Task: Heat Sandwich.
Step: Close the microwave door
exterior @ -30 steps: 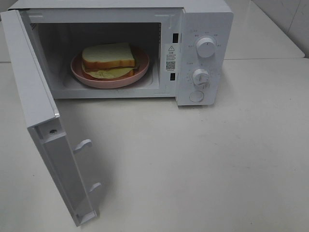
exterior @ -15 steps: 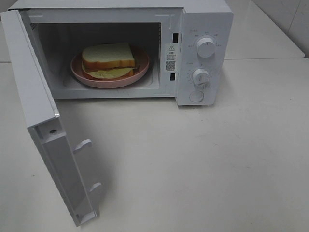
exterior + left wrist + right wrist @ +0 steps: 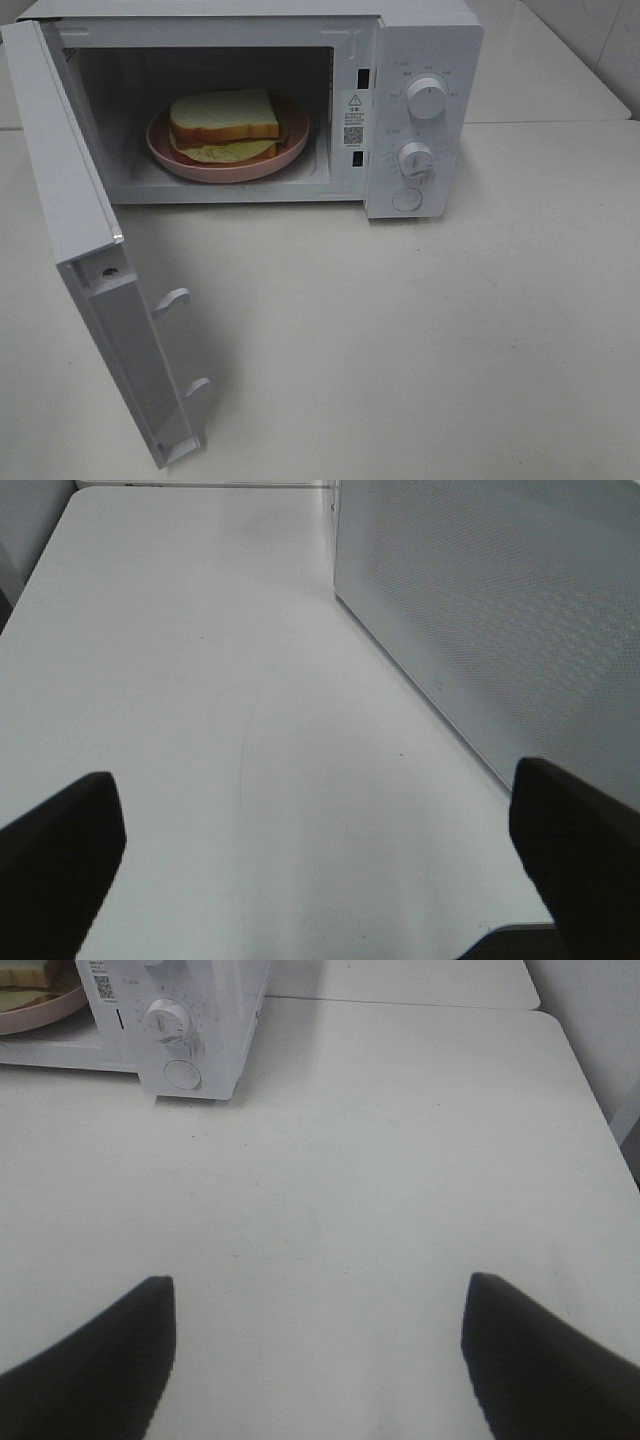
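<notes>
1. Looking at the left gripper first: its jaws stood wide apart with nothing between them, over bare table. The perforated outer face of the door was just beside it.
2. Same deal with the right gripper: jaws apart, empty, over the table out front of the microwave and well apart from it.
3. The sandwich sat on its pink plate inside the cavity, with the door swung all the way out. So imo loading was done and shutting the door was the step in hand.
4. The left arm looked best placed for that. I'd have pushed flat on the outer face near the free edge, not near the hinge, and followed the arc rather than shoving straight.
5. The latch hooks had to seat in the slots beside the cavity, so a firm finish mattered. A soft push would probably leave it ajar.
6. After that, the lower knob would likely be the right arm's job, though I couldn't read which knob set the time.
</notes>
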`<state>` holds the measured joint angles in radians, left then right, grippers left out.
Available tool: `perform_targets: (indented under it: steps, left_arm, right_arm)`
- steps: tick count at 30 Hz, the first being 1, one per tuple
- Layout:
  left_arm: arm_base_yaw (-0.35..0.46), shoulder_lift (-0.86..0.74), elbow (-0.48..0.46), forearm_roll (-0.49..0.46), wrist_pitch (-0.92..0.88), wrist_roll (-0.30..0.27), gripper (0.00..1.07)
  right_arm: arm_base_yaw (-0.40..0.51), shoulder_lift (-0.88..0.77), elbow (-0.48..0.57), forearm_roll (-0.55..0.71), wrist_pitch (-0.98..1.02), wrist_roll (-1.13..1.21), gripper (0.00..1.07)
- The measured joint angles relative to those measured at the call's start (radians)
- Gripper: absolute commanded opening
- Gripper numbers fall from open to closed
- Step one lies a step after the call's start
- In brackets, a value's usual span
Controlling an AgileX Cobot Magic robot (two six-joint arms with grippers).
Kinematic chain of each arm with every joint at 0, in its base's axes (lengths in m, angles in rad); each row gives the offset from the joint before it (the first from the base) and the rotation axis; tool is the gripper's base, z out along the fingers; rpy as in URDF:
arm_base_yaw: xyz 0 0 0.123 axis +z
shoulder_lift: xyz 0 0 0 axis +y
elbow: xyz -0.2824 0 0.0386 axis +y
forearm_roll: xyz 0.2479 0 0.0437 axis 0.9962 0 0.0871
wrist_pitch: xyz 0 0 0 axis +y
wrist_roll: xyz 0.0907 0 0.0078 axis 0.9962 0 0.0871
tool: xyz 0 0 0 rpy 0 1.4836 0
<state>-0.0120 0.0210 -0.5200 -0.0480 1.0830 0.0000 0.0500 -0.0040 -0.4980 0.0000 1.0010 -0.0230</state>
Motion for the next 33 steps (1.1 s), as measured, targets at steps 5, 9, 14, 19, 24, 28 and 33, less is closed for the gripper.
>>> perform_targets:
  steps: [5, 9, 14, 19, 24, 28, 33]
  left_arm:
    - [0.0, 0.064, -0.045, -0.001, -0.035, 0.0, 0.99]
    - [0.0, 0.15, -0.059, -0.002, -0.091, 0.0, 0.88]
    - [0.0, 0.256, -0.059, -0.002, -0.15, 0.0, 0.57]
    - [0.0, 0.343, -0.059, -0.002, -0.209, 0.0, 0.2]
    - [0.0, 0.434, -0.041, 0.0, -0.328, 0.0, 0.0]
    - [0.0, 0.501, 0.027, 0.001, -0.471, 0.012, 0.0]
    - [0.0, 0.582, 0.136, 0.001, -0.741, 0.025, 0.0]
  right_arm:
    - [0.0, 0.0, 0.0, 0.0, 0.0, 0.0, 0.76]
    - [0.0, 0.0, 0.0, 0.0, 0.0, 0.0, 0.76]
    - [0.0, 0.0, 0.0, 0.0, 0.0, 0.0, 0.76]
    - [0.0, 0.0, 0.0, 0.0, 0.0, 0.0, 0.76]
    - [0.0, 0.0, 0.0, 0.0, 0.0, 0.0, 0.76]
    - [0.0, 0.0, 0.0, 0.0, 0.0, 0.0, 0.76]
    - [0.0, 0.0, 0.0, 0.0, 0.0, 0.0, 0.76]
